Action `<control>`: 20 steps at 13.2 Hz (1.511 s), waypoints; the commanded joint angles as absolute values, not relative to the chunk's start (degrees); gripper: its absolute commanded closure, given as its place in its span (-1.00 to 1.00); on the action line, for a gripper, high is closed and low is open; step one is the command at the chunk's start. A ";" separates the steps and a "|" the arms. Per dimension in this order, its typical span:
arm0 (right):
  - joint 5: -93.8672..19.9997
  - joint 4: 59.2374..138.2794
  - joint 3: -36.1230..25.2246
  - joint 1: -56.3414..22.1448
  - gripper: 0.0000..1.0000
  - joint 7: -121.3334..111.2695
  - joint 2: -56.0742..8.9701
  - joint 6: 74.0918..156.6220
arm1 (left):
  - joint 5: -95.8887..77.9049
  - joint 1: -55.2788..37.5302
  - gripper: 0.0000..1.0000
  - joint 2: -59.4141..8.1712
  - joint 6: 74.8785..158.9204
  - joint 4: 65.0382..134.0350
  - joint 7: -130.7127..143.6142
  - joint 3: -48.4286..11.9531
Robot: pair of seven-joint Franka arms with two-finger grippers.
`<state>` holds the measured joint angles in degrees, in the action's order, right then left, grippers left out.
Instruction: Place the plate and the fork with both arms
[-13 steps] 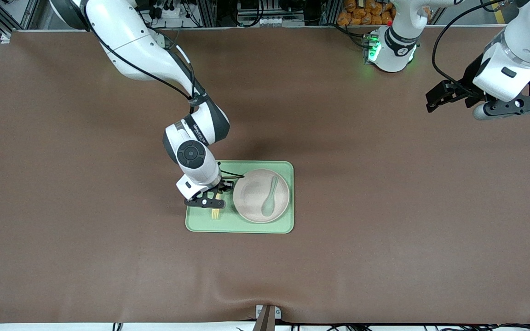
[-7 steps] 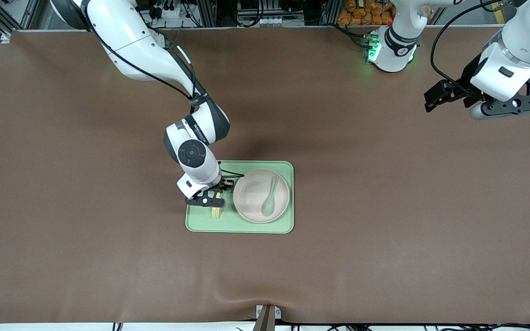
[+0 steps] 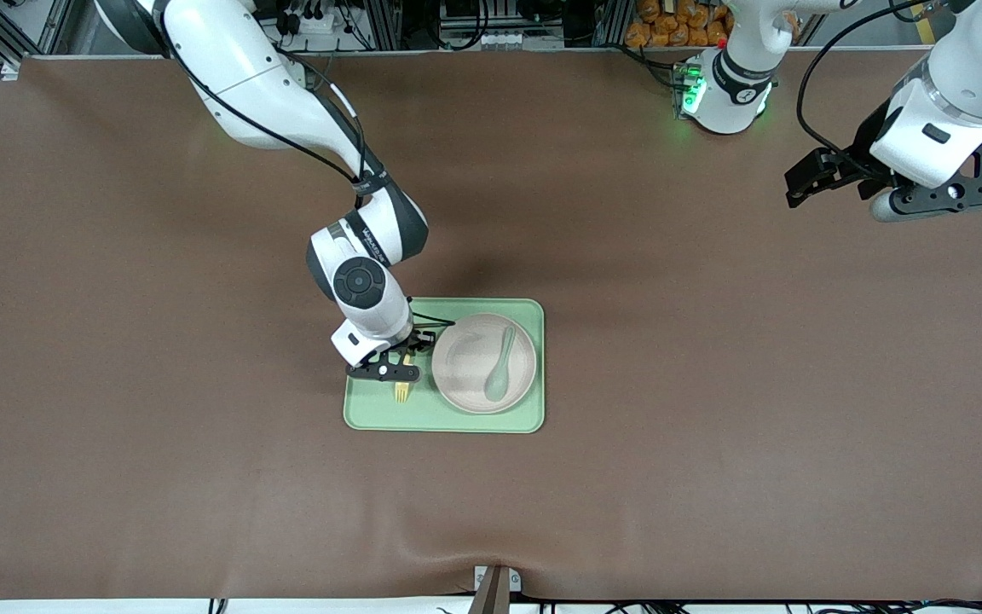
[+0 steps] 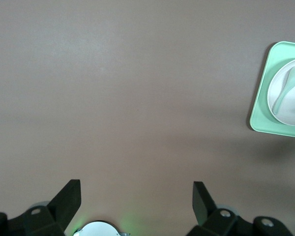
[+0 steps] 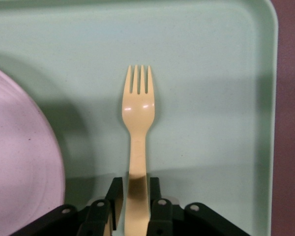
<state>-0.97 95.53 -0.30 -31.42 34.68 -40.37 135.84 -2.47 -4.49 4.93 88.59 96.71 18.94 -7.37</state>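
The pale yellow fork (image 3: 403, 391) lies along the pale green tray (image 3: 457, 423), beside the off-white plate (image 3: 462, 375) on the right arm's side. My right gripper (image 3: 402, 369) is opening around the fork's handle. In the right wrist view the fork (image 5: 137, 110) points away from the gripper (image 5: 136, 186), tines over the tray (image 5: 211, 73), with the plate's rim (image 5: 19, 162) beside it. My left gripper (image 3: 800, 186) waits open and empty, high over bare table at the left arm's end (image 4: 136, 189).
A sage-green spoon (image 3: 499, 367) lies in the plate. The left wrist view shows the tray (image 4: 259, 105), plate (image 4: 291, 112) and spoon (image 4: 284, 91) far off. Brown mat covers the table around the tray.
My right gripper and the fork have shifted slightly toward the plate and away from the front camera. The left arm has hardly moved.
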 commanded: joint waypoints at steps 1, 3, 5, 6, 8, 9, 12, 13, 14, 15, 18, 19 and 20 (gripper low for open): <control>-1.49 97.29 -0.26 -31.46 -0.04 35.42 -39.20 136.67 | -2.55 -4.57 -1.00 5.19 89.30 97.21 19.25 -7.65; -1.58 96.95 -0.26 -31.12 -0.30 35.51 -39.02 136.15 | -2.55 -4.57 -1.00 5.19 89.30 97.12 19.25 -7.65; -1.58 96.86 -0.26 -30.24 -1.00 34.98 -37.98 135.27 | -2.55 -4.48 -1.00 5.27 89.30 97.03 19.25 -7.99; -1.58 96.42 -0.26 -29.89 -1.00 34.89 -37.19 133.44 | -2.55 -4.40 -1.00 5.27 89.21 96.94 19.25 -8.26; -1.58 94.23 -0.35 -29.19 -1.00 34.63 -35.08 128.35 | -2.55 -4.39 -1.00 5.36 89.21 96.94 19.34 -8.35; -1.58 93.52 -0.35 -28.48 -1.00 34.45 -34.02 126.41 | -2.55 -4.39 -1.00 5.45 89.21 96.86 19.34 -8.35; -1.49 92.03 -0.44 -26.73 -1.00 34.19 -31.82 123.58 | -2.55 -4.39 -1.00 5.80 89.12 96.86 19.34 -8.44; -1.41 91.24 -0.44 -25.76 -1.00 33.67 -31.21 122.70 | -2.55 -4.39 -1.00 5.89 89.03 96.86 19.34 -8.96; -1.41 89.93 -0.53 -24.62 -1.00 31.92 -30.85 121.30 | -2.55 -4.31 -1.00 6.06 88.95 96.86 19.34 -9.14; -1.41 87.74 -0.53 -22.70 -1.00 29.47 -30.59 118.16 | -2.55 -4.31 -1.00 6.15 88.86 96.86 19.34 -9.14; -1.49 80.79 -0.53 -17.06 -1.00 21.02 -30.50 107.60 | -2.55 -4.22 -1.00 6.41 88.59 96.68 19.34 -9.23; -1.49 79.99 -0.53 -15.40 -1.00 20.40 -29.98 106.88 | -2.55 -4.13 -1.00 6.59 88.51 96.68 19.34 -9.14; -1.41 79.98 -0.53 -13.90 -1.00 19.69 -29.27 106.88 | -2.55 -4.04 -1.00 6.77 88.42 96.68 19.34 -9.14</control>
<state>-1.00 81.28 -1.60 -16.66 21.60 -30.15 108.55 -2.48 -4.45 5.60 88.68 96.61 19.01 -8.89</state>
